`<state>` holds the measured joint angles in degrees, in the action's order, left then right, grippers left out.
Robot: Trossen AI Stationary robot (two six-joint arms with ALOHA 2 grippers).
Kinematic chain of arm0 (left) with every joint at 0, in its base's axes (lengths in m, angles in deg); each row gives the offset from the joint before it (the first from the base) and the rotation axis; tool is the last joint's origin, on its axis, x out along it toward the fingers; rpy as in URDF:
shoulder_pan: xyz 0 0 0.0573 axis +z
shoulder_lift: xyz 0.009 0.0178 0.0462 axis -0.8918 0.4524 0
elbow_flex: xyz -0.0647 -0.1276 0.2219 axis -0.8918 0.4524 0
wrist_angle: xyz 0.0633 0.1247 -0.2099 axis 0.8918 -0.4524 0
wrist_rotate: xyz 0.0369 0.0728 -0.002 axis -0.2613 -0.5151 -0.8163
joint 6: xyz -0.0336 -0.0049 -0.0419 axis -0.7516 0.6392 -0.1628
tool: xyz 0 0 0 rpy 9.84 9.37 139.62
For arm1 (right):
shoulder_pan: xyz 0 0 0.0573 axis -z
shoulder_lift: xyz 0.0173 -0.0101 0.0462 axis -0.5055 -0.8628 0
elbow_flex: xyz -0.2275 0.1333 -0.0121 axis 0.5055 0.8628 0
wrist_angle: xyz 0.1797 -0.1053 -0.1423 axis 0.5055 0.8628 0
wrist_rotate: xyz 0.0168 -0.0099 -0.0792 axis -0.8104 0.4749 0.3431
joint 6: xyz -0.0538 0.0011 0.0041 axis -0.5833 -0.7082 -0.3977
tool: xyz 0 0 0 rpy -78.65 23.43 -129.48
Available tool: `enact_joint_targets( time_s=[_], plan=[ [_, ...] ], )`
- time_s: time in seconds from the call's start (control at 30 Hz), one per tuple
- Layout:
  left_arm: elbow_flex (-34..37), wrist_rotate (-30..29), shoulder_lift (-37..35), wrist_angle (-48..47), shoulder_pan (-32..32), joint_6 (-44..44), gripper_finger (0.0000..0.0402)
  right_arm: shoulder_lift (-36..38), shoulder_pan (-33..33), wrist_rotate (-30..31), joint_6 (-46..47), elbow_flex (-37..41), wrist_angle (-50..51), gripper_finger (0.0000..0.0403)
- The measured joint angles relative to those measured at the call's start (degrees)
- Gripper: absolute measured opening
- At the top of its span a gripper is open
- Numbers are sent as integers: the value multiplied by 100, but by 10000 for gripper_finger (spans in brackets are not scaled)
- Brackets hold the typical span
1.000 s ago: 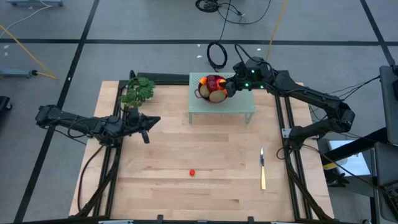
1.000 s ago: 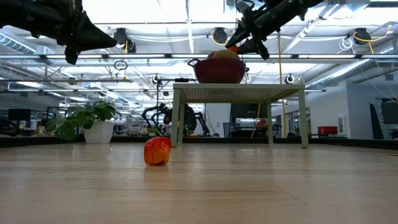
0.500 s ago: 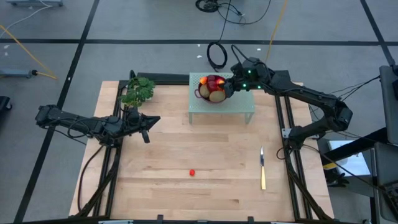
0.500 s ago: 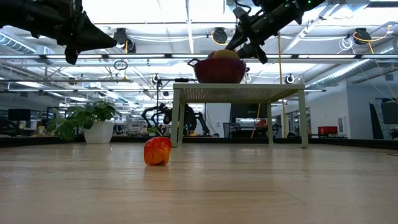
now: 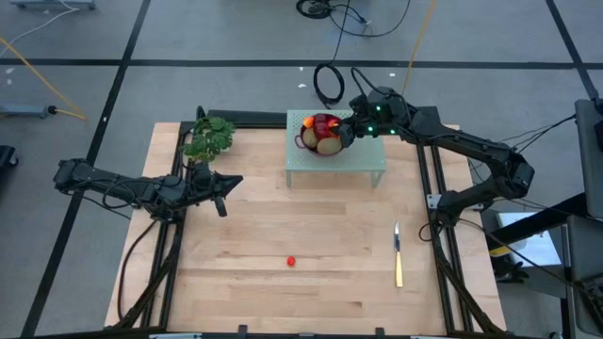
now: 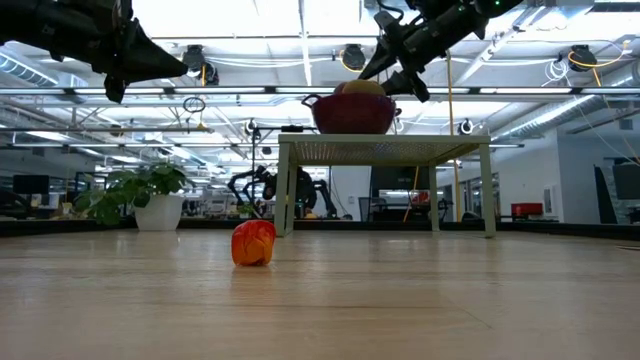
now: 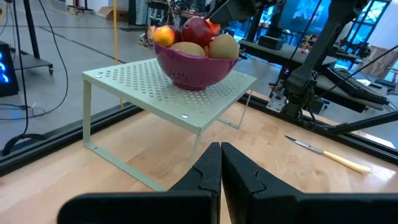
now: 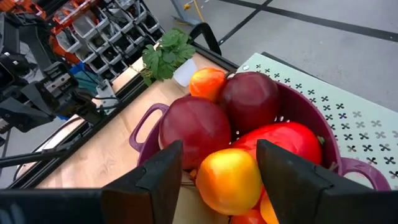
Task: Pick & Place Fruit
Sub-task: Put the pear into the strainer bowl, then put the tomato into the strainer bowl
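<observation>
Stray fruit: one small orange-red piece (image 6: 253,243) sits alone on the bare wood of the tabletop (image 5: 245,282), nearest the low camera and well apart from everything else. It looks like the one left to collect.

Knife: lying on the tabletop over on the right side (image 5: 398,256), nowhere near the action, so ignore it.

Left claw: (image 7: 221,169) parked above the left part of the tabletop, fingers pressed together with nothing between them, pointing at the little stand. Just waiting.

Stand: a pale perforated one (image 5: 363,160) at the far edge, carrying the purple bowl (image 7: 189,67).

Bowl contents: two dark red balls (image 8: 196,129), a longish orange-red piece, brownish-green ovals (image 7: 224,46) and some small orange bits, all heaped up and touching.

Right claw: (image 8: 219,163) hanging right over the bowl's rim, fingers spread wide, empty, with a yellow-orange piece (image 8: 230,180) sitting in the gap below.

Step in hand: my guess is it just let a piece go into the bowl and needs to back out.

How to do it well: lift straight up with the fingers wide before swinging away; the pile is heaped high, so a sideways drag could roll something off the stand.

Versus half a second ago: basically no change, arm and fruit in the same spots. A second ago the right claw sat a touch further out from the bowl.

Plant: green sprig in a white pot (image 5: 208,138) at the far left, untouched.
</observation>
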<state>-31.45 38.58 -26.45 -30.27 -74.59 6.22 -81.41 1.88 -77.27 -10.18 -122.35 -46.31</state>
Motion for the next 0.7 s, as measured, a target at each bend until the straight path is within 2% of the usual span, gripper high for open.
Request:
enact_joint_targets(
  time_s=[0.5, 0.7],
  plan=[
    [0, -4, -1, 0, -2, -2, 10, 0, 0, 9, -74, -4, -158, 217],
    [0, -7, 0, 0, 0, -4, 10, 204, 0, 32, -654, -7, -666, 209]
  ],
)
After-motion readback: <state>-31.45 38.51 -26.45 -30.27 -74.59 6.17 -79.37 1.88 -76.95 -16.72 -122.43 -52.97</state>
